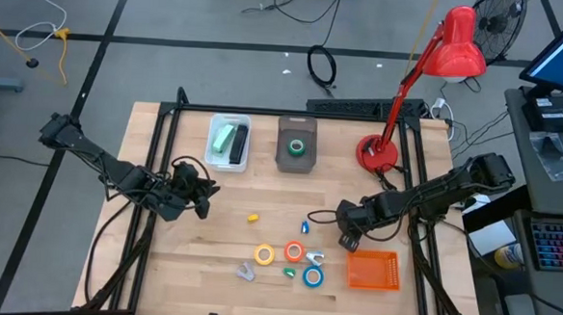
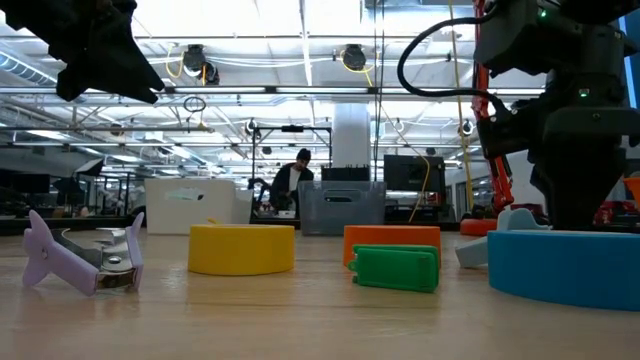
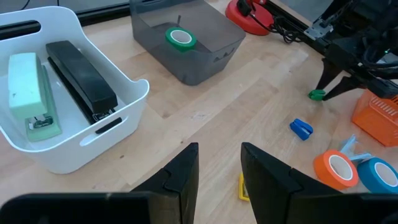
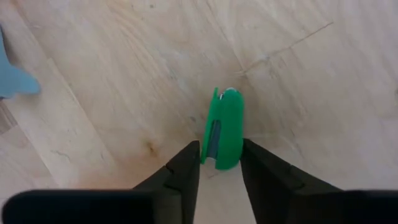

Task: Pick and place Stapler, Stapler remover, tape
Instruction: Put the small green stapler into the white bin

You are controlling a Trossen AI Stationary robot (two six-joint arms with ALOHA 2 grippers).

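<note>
Right at the fingertips, right gripper [image 4: 219, 163] pinches green staple remover [image 4: 224, 129].

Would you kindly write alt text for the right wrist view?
The right gripper points down at a wooden table, its two dark fingers closing on a small green staple remover that stands between them. A pale blue object shows at the frame's edge.

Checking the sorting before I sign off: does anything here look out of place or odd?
Nothing looks damaged or spilled. The white bin holds two staplers, the grey bin one green tape roll. The orange basket looks empty. Three tape rolls and small staple removers lie loose on the table, unsorted.
</note>
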